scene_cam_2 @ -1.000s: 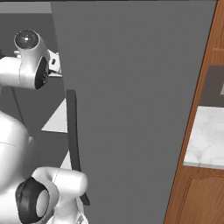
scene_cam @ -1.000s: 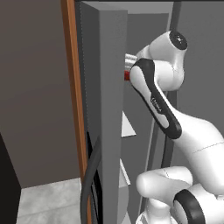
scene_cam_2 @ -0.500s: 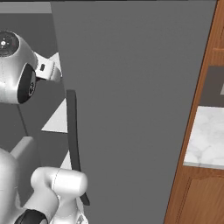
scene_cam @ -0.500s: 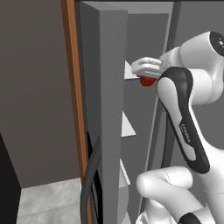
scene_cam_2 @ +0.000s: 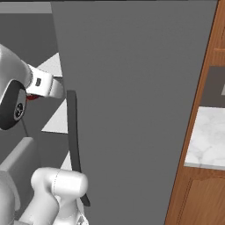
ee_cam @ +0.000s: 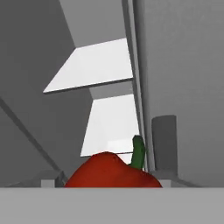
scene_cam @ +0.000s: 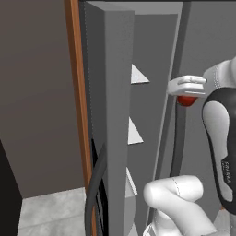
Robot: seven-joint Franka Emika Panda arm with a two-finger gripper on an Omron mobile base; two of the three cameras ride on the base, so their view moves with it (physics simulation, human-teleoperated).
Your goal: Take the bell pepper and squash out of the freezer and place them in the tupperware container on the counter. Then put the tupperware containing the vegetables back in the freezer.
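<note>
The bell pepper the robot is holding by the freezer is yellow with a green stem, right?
Not quite: the bell pepper is red, not yellow. The hand view shows it close up, bright red with a green stem, sitting right at the gripper in front of the white freezer shelves. The left base view shows the same red under the hand.

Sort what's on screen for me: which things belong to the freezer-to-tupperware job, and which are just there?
Job:
- bell pepper, red, close between the gripper fingers
- freezer, its white shelves and open door with a dark handle
- counter, marble top at right

Just there:
- wooden cabinet under the counter
- brown trim beside the freezer
- grey floor
</note>
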